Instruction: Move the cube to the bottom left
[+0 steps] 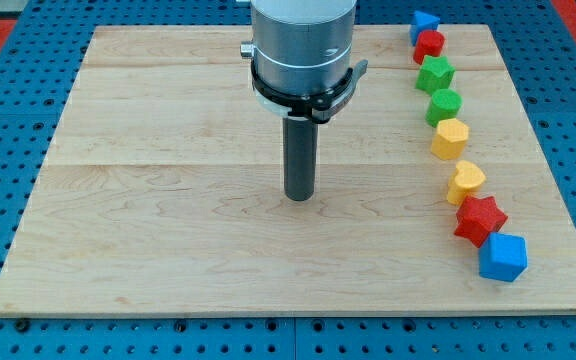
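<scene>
A blue cube sits near the board's bottom right corner, at the lower end of a curved line of blocks along the view's right. My tip rests near the middle of the wooden board, far to the left of the cube and touching no block.
Above the cube, from bottom to top, stand a red star, a yellow heart, a yellow hexagon, a green block, a green star, a red block and a small blue block.
</scene>
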